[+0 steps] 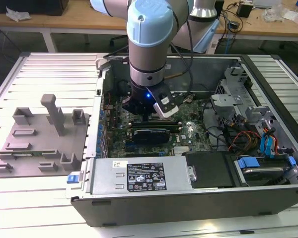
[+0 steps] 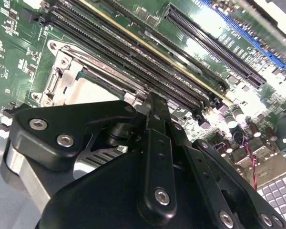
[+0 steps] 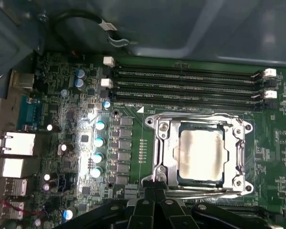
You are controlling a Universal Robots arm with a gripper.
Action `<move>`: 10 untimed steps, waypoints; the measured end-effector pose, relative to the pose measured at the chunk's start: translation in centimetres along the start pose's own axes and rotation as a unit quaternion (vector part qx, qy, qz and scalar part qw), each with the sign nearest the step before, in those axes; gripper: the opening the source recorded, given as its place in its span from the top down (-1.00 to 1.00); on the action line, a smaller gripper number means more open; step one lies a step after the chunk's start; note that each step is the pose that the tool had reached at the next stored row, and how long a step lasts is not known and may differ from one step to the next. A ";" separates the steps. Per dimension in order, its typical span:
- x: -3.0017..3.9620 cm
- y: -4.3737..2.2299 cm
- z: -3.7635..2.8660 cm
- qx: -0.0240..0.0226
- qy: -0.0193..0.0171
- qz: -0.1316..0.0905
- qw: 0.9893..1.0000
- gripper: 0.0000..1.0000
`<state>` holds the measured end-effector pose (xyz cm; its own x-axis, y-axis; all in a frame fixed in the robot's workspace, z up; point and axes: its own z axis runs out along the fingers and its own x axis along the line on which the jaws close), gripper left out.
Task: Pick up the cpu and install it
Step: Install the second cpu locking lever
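One arm reaches down into the open computer case (image 1: pixel 268 193), its tool (image 1: pixel 150 113) low over the green motherboard (image 3: pixel 71 157) near the middle of the case. In the first wrist view the cpu (image 3: pixel 201 155) lies flat inside the socket frame (image 3: pixel 158 148), its pale top plate smeared, with the metal bracket around it and the memory slots (image 3: pixel 186 81) just beyond. The black links of the tool (image 3: pixel 155 210) sit at the near edge of that frame, touching or almost touching it. The tool is shut; it grips nothing I can see. I judge the chip already seated, so the work stands at the install step: the chip looks square in its frame, and any release or retreat calls for care not to nudge it or the bracket.
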<state>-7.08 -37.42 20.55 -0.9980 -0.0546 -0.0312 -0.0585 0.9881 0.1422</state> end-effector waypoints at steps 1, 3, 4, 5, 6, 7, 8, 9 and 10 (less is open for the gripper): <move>0.20 -0.02 0.07 -0.002 0.000 0.000 1.000 0.79; 0.57 0.00 0.13 -0.011 -0.001 0.000 1.000 0.79; 0.67 0.01 0.18 -0.015 -0.001 0.000 1.000 0.79; 0.73 -0.01 0.23 -0.018 -0.001 0.000 1.000 0.79; 0.73 0.00 0.23 -0.018 -0.001 0.000 1.000 0.79; 0.74 0.00 0.24 -0.018 -0.001 0.000 1.000 0.79; 0.74 -0.01 0.24 -0.018 -0.001 0.000 1.000 0.79; 0.74 0.00 0.11 -0.018 -0.001 0.000 1.000 0.79; 0.72 0.08 -0.39 -0.018 -0.001 0.001 1.000 0.79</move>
<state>-7.81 -37.44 20.92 -0.9980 -0.0532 -0.0330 -0.0583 0.9822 0.1784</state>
